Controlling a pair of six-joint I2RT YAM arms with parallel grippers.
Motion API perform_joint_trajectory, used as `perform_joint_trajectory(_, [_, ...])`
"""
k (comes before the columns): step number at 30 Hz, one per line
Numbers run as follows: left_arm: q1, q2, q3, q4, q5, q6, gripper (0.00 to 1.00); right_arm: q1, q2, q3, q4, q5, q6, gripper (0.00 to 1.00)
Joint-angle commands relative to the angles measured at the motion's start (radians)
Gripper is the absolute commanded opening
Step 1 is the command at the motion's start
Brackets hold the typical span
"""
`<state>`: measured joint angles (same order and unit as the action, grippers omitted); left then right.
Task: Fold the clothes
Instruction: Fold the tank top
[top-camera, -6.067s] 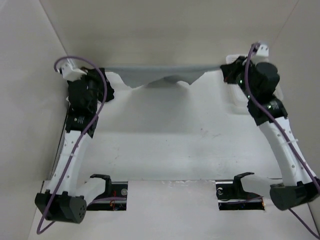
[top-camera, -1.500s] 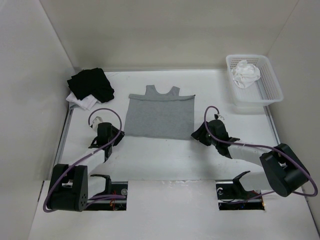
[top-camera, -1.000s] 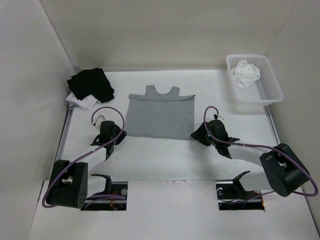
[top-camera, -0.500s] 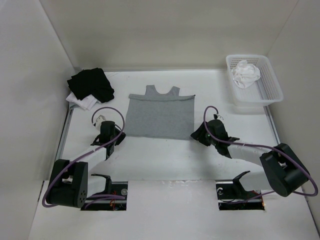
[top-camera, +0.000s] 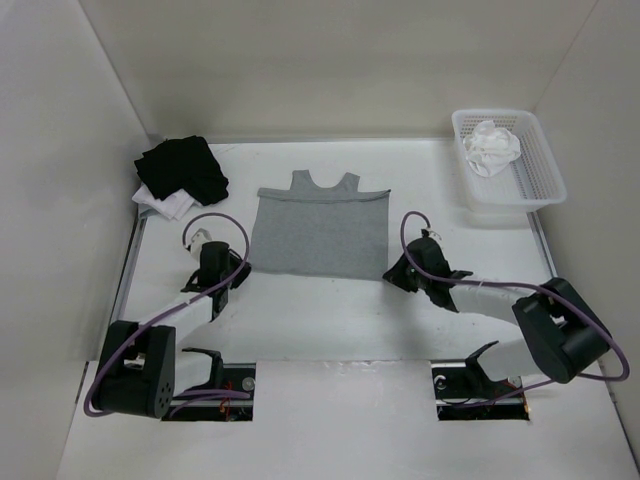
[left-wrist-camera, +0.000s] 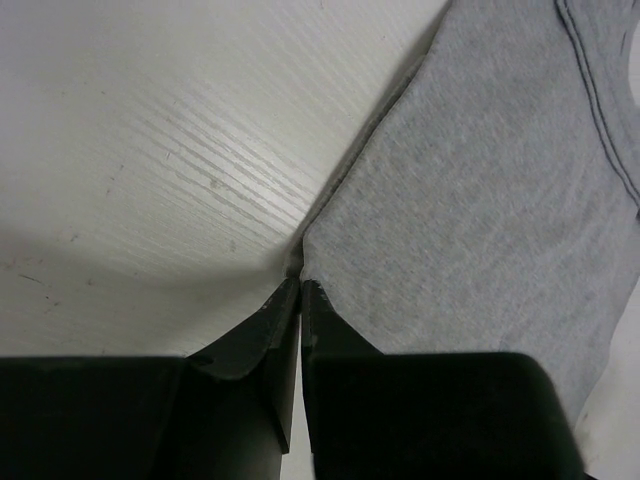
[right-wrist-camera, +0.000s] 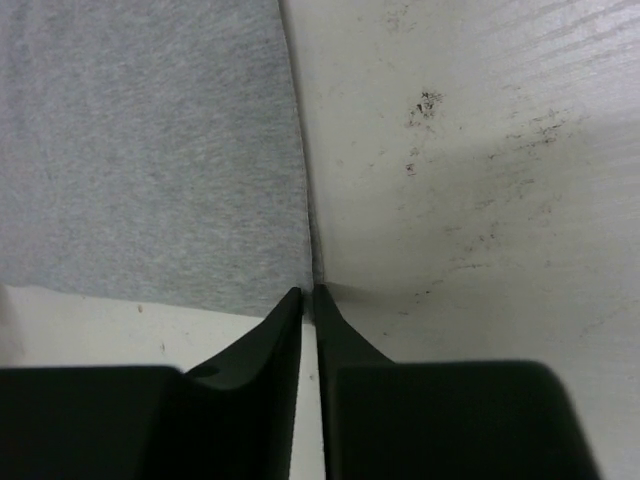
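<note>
The left gripper is low at the near left corner of the grey tank top. Its jaws are pressed together, with the corner of the hem caught between the tips. The right gripper is just as low at the near right corner. Only a thin slit shows between its jaws, and the side edge of the fabric runs straight into it, so it too grips the cloth. That makes two grippers, one at each near corner, and both arms lie stretched forward over the white table. There is one tank top. It lies flat in the middle of the table, with its hem toward the arm bases and its two straps and scooped neck pointing away. Further back on the left sits one black-and-white garment pile, well apart from the top. At the far right stands one white mesh basket with one crumpled white cloth inside it.
</note>
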<state>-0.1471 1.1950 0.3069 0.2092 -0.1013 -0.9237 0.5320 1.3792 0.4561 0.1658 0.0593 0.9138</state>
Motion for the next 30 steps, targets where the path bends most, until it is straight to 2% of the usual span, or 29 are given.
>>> perform_joint_trajectory(1, [-0.007,-0.043,-0.017,0.07,-0.001,0.003,0.01,0.012,0.02,0.019,-0.012,0.017,0.0,0.11])
perform_joint_trajectory(5, [-0.01,-0.133,-0.008,0.064,0.002,-0.018,0.0,0.012,-0.018,0.013,0.023,0.027,-0.009,0.02])
perform_joint_trajectory(9, [-0.035,-0.317,0.038,-0.039,-0.012,-0.021,0.0,0.036,-0.226,0.0,-0.018,0.08,-0.058,0.0])
perform_joint_trajectory(13, [-0.055,-0.588,0.15,-0.281,-0.037,0.005,0.0,0.085,-0.555,0.059,-0.272,0.154,-0.111,0.0])
perform_joint_trajectory(18, [-0.067,-0.817,0.386,-0.548,-0.093,0.094,0.0,0.206,-0.854,0.29,-0.644,0.29,-0.167,0.0])
perform_joint_trajectory(21, [-0.071,-0.877,0.549,-0.654,-0.116,0.134,0.0,0.333,-0.923,0.467,-0.802,0.394,-0.176,0.0])
perform_joint_trajectory(25, [-0.075,-0.905,0.705,-0.754,-0.121,0.163,0.0,0.513,-0.936,0.653,-0.932,0.491,-0.138,0.0])
perform_joint_trajectory(28, [-0.067,-0.919,0.748,-0.812,-0.121,0.171,0.0,0.637,-0.934,0.704,-0.966,0.517,-0.084,0.0])
perform_joint_trajectory(30, [-0.067,-0.922,0.729,-0.832,-0.121,0.168,0.0,0.687,-0.928,0.675,-0.959,0.534,-0.07,0.01])
